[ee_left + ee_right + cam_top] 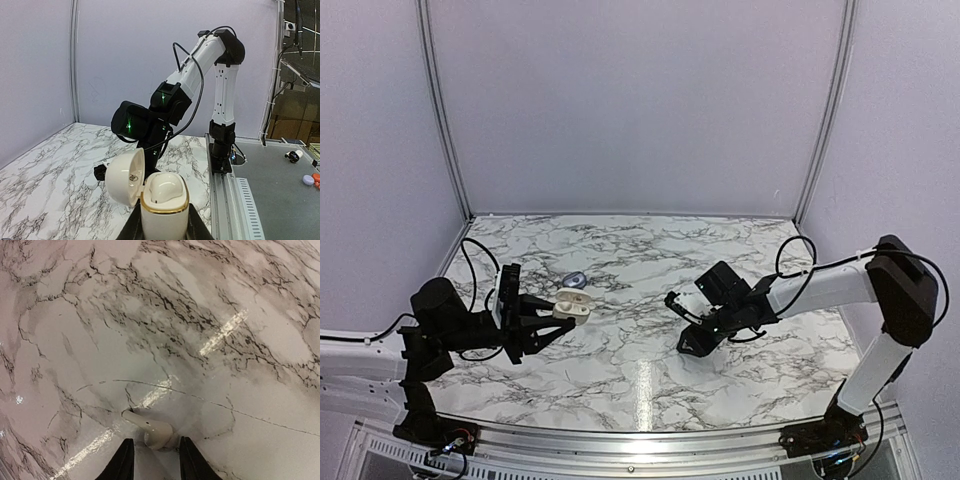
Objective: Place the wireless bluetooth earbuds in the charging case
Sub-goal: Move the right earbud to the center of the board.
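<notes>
The left gripper [165, 231] is clamped on the charging case [164, 212], with a black finger against each flank of its cream-white body. The case stands upright between them and is held up off the table. A gold rim [165, 205] rings its mouth. The lid [125, 177] is swung open on its hinge and tips away to the gripper's left. A smooth cream mound rises out of the mouth, and I cannot tell whether it is a seated bud. Just past the held case a small bluish oval thing [574, 278] lies on the marble table [640, 380]. Farther out, well apart from the case, the right arm [200, 65] reaches down toward the tabletop.

The right gripper [155, 446] hangs low over the marble with its fingers [122, 462] apart. One whitish earbud [152, 430] lies flat on the table right at the fingertips. Its rounded body sits in the gap between them, and its short stem points off to the gripper's left, just past that fingertip. Both tips are very close to the bud, but I cannot tell whether either pad presses on it. Beyond the bud there is only veined marble, streaked with glare from the lights.
</notes>
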Available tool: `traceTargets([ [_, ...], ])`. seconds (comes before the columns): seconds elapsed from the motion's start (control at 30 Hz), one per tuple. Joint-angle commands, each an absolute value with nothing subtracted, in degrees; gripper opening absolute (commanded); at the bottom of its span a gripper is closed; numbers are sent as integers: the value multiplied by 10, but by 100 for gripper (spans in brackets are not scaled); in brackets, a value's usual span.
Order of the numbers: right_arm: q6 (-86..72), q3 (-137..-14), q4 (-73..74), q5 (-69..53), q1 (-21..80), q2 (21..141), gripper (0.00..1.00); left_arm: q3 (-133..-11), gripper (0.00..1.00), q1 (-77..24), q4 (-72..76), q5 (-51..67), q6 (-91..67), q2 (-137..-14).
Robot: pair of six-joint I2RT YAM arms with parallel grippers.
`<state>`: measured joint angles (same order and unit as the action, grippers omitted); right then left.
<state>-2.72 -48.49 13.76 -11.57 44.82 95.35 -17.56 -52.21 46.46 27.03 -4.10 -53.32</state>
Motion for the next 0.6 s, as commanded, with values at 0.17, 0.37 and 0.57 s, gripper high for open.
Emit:
traceTargets([
  [0.17, -2, -501, 123, -112, 447, 980, 30, -185, 0, -519, 492, 278, -41, -538],
  [0.37, 17, -500, 134, -108, 447, 979, 23, -185, 0, -519, 495, 278, -39, -544],
  [0.57, 19, -497, 141, -107, 451, 967, 15, -184, 0, -517, 497, 279, -41, -544],
])
